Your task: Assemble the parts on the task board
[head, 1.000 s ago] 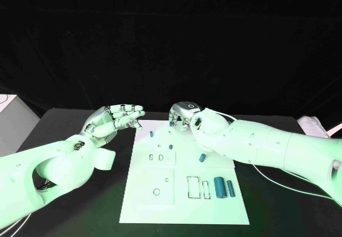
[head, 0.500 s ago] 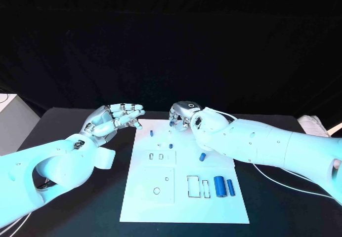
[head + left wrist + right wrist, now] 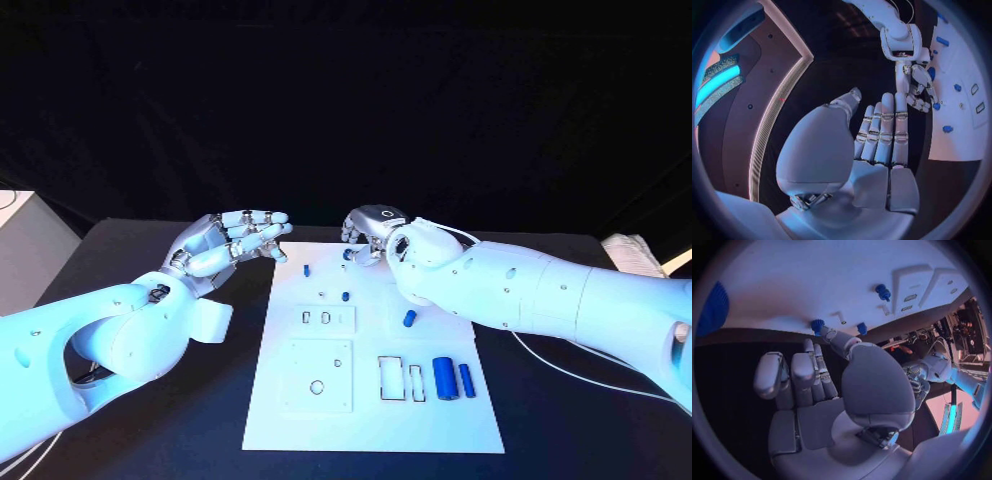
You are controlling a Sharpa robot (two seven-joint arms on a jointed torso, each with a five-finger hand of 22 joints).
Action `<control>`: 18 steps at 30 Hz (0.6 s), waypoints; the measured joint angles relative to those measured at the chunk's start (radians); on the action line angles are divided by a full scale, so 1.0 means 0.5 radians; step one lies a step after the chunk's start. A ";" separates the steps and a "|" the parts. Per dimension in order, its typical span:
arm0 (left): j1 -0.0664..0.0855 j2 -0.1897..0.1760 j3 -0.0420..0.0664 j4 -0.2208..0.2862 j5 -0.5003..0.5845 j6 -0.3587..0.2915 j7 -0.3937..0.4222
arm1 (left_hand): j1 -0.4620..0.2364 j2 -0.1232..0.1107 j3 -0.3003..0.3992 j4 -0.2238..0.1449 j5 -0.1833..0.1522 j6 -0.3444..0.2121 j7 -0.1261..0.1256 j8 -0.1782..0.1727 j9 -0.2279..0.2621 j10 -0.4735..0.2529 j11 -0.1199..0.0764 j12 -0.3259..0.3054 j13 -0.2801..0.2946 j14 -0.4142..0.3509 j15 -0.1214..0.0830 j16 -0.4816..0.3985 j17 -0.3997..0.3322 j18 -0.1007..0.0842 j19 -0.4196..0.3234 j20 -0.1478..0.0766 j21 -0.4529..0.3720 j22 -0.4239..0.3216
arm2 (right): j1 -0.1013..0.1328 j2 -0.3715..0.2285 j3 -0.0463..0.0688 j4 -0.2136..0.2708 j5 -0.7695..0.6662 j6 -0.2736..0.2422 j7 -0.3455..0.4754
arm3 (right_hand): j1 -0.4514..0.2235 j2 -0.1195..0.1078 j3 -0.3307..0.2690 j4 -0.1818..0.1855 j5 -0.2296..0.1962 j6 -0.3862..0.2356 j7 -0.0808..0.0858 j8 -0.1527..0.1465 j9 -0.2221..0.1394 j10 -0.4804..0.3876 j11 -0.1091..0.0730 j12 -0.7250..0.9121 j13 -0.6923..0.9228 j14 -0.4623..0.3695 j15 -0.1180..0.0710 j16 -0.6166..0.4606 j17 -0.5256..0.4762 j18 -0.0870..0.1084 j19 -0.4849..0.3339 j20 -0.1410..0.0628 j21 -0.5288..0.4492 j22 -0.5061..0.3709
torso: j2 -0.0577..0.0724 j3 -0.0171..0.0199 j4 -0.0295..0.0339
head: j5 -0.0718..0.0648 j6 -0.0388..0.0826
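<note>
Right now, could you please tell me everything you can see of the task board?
The task board is a flat white rectangular plate lying on the black table, between the two arms. Its surface carries raised panels with outlined slots and small holes. Several small blue parts lie or stand on it, including two cylinders side by side near its right edge. The right hand is down at its far end, fingertips by one blue part.
</note>
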 measured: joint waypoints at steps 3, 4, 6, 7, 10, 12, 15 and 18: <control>0.000 0.000 0.000 -0.002 0.000 0.000 0.000 | 0.000 0.000 0.000 0.000 0.000 0.000 0.000 0.000 0.000 0.000 0.000 0.000 0.000 0.000 0.000 0.000 0.000 0.000 0.000 0.000 0.000 0.000 | 0.000 -0.031 0.000 0.032 0.006 -0.017 0.005 | 0.012 -0.012 -0.075 0.007 0.000 -0.039 -0.010 -0.030 0.000 -0.049 -0.002 0.020 -0.005 -0.018 -0.004 -0.041 -0.059 0.001 -0.027 -0.003 -0.051 -0.060 | -0.001 -0.0008 0.000 | 0.000 0.000; 0.000 0.000 0.000 -0.004 0.000 0.000 0.000 | 0.000 0.000 0.000 0.000 0.000 0.000 0.000 0.000 0.000 0.000 0.000 0.000 0.000 0.000 0.000 0.000 0.000 0.000 0.000 0.000 0.000 0.000 | 0.000 -0.048 0.000 0.049 0.008 -0.023 0.007 | 0.014 -0.014 -0.089 0.010 0.000 -0.042 -0.013 -0.030 0.000 -0.050 -0.002 0.021 -0.005 -0.018 -0.004 -0.046 -0.068 0.001 -0.028 -0.002 -0.058 -0.069 | -0.002 -0.0008 0.001 | 0.000 0.000; 0.000 -0.001 0.000 -0.008 0.000 0.000 0.000 | 0.000 0.000 0.000 0.000 0.000 0.000 0.000 0.000 0.000 0.000 0.000 0.000 0.000 0.000 0.000 0.000 0.000 0.000 -0.005 0.004 0.004 0.001 | 0.001 -0.104 0.001 0.105 0.020 -0.040 0.015 | 0.021 -0.006 -0.113 0.012 0.008 -0.042 -0.013 -0.030 0.004 -0.050 -0.002 0.045 -0.005 -0.018 -0.004 -0.046 -0.066 0.001 -0.028 -0.002 -0.058 -0.067 | -0.003 -0.0006 0.001 | -0.001 0.002; 0.000 -0.002 0.000 -0.010 0.000 0.001 0.000 | 0.000 0.000 0.000 0.000 0.000 0.000 0.000 0.000 0.002 0.000 0.000 0.000 0.000 0.000 0.000 0.000 0.000 0.000 -0.016 0.000 0.010 0.005 | 0.001 -0.133 0.002 0.130 0.029 -0.049 0.019 | 0.042 -0.002 -0.116 0.015 0.018 -0.042 -0.013 -0.030 0.008 -0.029 -0.007 0.068 -0.002 -0.018 -0.004 -0.040 -0.051 0.000 -0.019 -0.005 -0.050 -0.040 | -0.004 -0.0002 0.000 | -0.002 0.003; 0.000 -0.009 0.000 -0.016 0.000 0.004 0.000 | 0.000 0.000 0.006 -0.006 0.000 0.000 0.000 0.000 0.003 0.000 0.000 0.000 0.002 0.000 0.000 0.000 0.000 0.000 -0.015 0.001 0.014 0.009 | 0.010 -0.248 0.008 0.228 0.092 -0.079 0.039 | 0.053 0.006 -0.115 0.014 0.050 -0.026 0.001 -0.030 0.017 0.069 -0.007 0.118 0.008 0.005 -0.011 0.013 0.010 0.000 0.052 -0.009 0.014 0.059 | -0.007 0.0012 -0.004 | 0.000 0.010; 0.000 -0.013 0.000 -0.022 0.000 0.009 0.000 | 0.000 0.000 0.006 -0.005 0.000 0.000 0.000 0.000 0.003 0.000 0.000 0.000 0.002 -0.004 -0.004 0.000 0.000 0.000 -0.015 0.001 0.014 0.009 | 0.023 -0.328 0.016 0.293 0.158 -0.095 0.057 | 0.053 0.006 -0.089 0.012 0.050 -0.019 0.001 -0.037 0.017 0.143 -0.012 0.135 0.011 0.005 -0.011 0.032 0.031 0.000 0.067 -0.015 0.034 0.091 | -0.010 0.0038 -0.011 | 0.003 0.017; 0.000 -0.016 0.000 -0.027 0.000 0.021 0.001 | 0.000 0.000 0.006 -0.005 0.000 0.000 0.000 0.000 0.003 0.000 0.000 0.000 0.002 -0.007 -0.007 0.000 0.000 0.000 -0.015 0.001 0.014 0.008 | 0.051 -0.448 0.026 0.380 0.294 -0.107 0.091 | 0.053 0.006 -0.073 0.022 0.032 -0.012 -0.005 -0.046 0.017 0.249 -0.027 0.170 0.027 0.023 -0.030 0.070 0.075 0.000 0.093 -0.020 0.066 0.141 | -0.015 0.0084 -0.023 | 0.005 0.023; 0.000 -0.017 0.000 -0.033 0.000 0.034 0.002 | 0.000 0.000 0.005 -0.005 0.000 0.000 0.000 0.000 0.003 0.000 0.000 0.000 0.002 -0.007 -0.007 0.000 0.000 0.000 -0.015 0.001 0.014 0.009 | 0.086 -0.534 0.032 0.422 0.442 -0.097 0.123 | 0.058 -0.023 -0.110 0.025 0.024 -0.037 -0.020 -0.077 0.016 0.480 -0.052 0.316 0.116 0.052 -0.059 0.159 0.193 -0.004 0.159 -0.044 0.137 0.248 | -0.021 0.0136 -0.034 | 0.006 0.028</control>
